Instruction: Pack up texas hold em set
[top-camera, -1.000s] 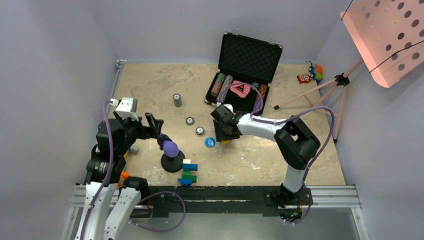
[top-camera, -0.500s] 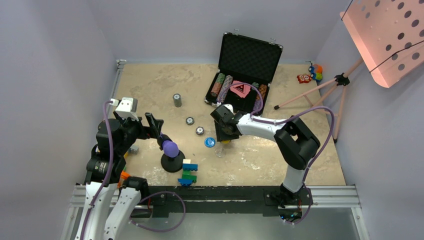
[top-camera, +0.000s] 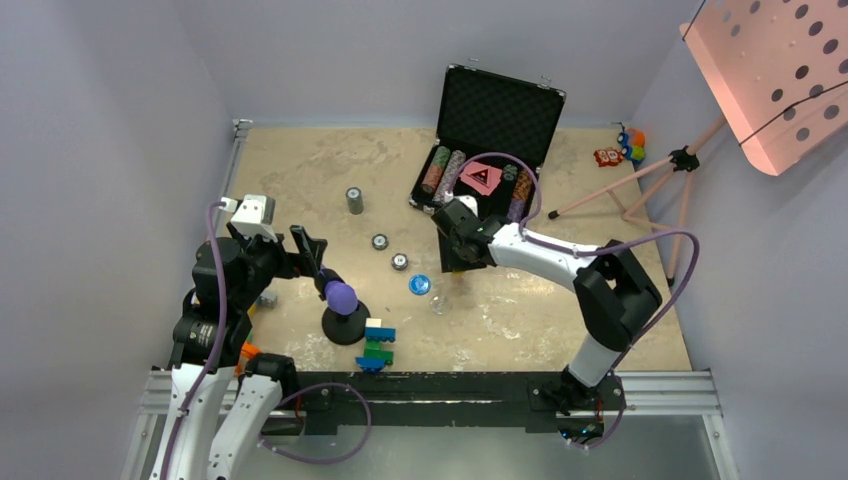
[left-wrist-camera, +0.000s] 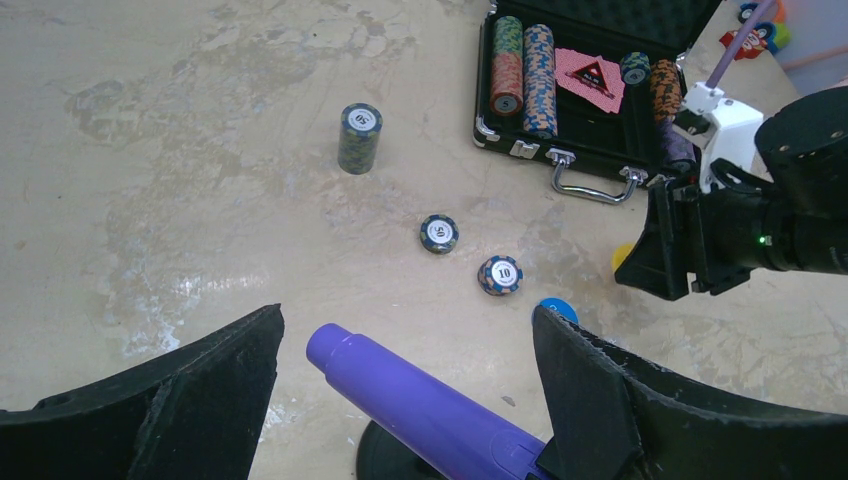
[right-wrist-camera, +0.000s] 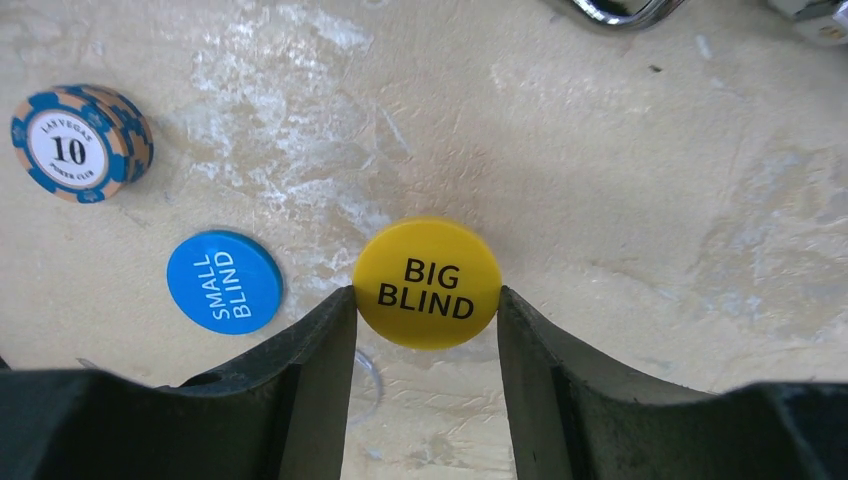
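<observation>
Snugly between the right gripper (right-wrist-camera: 425, 297) fingers (right-wrist-camera: 305, 385), a round yellow BIG BLIND button (right-wrist-camera: 427, 283); left gripper (left-wrist-camera: 407, 318) agape, empty.

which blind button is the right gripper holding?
The yellow BIG BLIND button, pinched in the right gripper; the blue SMALL BLIND button lies free beside it.

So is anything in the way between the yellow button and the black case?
No, nothing visible is. The right gripper pinches the yellow button just in front of the open black case, with no chips or toys between them.
</observation>
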